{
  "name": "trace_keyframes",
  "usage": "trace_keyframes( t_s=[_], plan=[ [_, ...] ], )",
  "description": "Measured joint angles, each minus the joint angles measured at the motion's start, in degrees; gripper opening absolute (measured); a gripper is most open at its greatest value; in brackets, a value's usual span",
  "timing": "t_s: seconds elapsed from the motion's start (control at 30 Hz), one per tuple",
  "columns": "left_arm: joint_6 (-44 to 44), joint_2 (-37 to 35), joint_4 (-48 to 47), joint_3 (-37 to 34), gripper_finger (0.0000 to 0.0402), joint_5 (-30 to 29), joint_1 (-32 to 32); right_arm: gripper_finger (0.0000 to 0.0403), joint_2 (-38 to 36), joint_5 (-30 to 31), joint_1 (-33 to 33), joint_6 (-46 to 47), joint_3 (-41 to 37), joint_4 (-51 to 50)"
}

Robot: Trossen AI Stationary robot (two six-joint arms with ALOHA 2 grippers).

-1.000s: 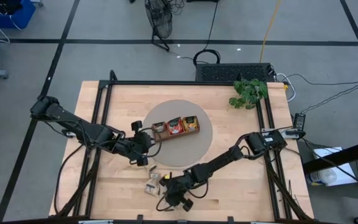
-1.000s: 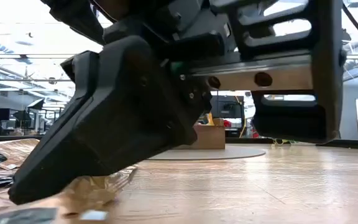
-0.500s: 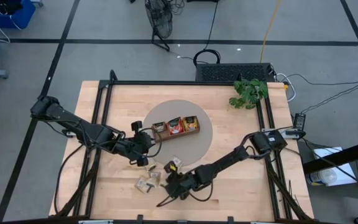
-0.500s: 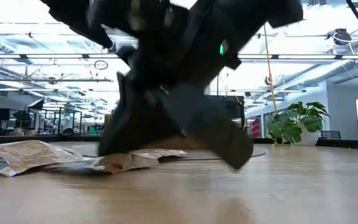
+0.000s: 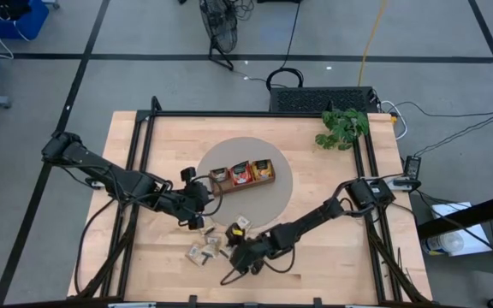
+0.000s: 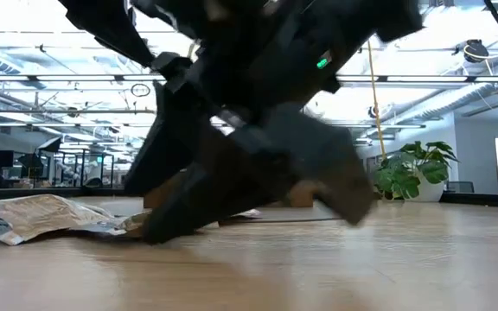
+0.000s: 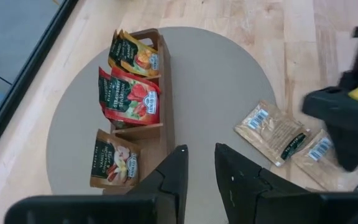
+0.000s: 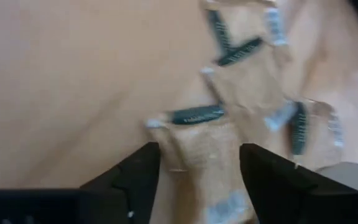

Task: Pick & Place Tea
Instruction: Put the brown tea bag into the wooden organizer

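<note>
Tea sachets (image 8: 213,143) at the table's six o'clock are lying under the right gripper (image 8: 197,171), whose released jaws are needing to straddle just one; left gripper (image 7: 201,165) is waiting nearly clenched, empty, by the tray (image 7: 166,118).

In the low view the right gripper (image 6: 258,164) is blurred and hides most of the table behind it. In the right wrist view the beige tea sachets (image 8: 210,146) are blurred, their print unreadable. The left gripper's fingertips (image 7: 238,180) are in full view in the left wrist view.
</note>
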Motion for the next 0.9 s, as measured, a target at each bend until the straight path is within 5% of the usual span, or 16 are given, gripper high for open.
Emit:
trace_keyframes(
  t_s=[0.27,0.37,0.6,0.9],
  plan=[
    [0.41,0.00,0.00,0.00,0.0086,0.04,0.00,0.0194,-0.23,-5.65,-4.35,3.02,-1.94,0.36],
    [0.39,0.01,0.00,0.00,0.0086,0.04,0.00,0.0151,-0.27,-9.70,-5.51,5.88,-2.90,1.06],
    [0.19,0.01,0.00,0.00,0.0086,0.04,0.00,0.0014,-0.19,-8.73,-4.83,6.43,-4.24,0.87],
    [-0.75,0.02,-0.02,0.00,0.0086,0.18,0.00,0.0002,-5.91,-6.42,0.97,7.25,-5.13,4.70]
  ],
)
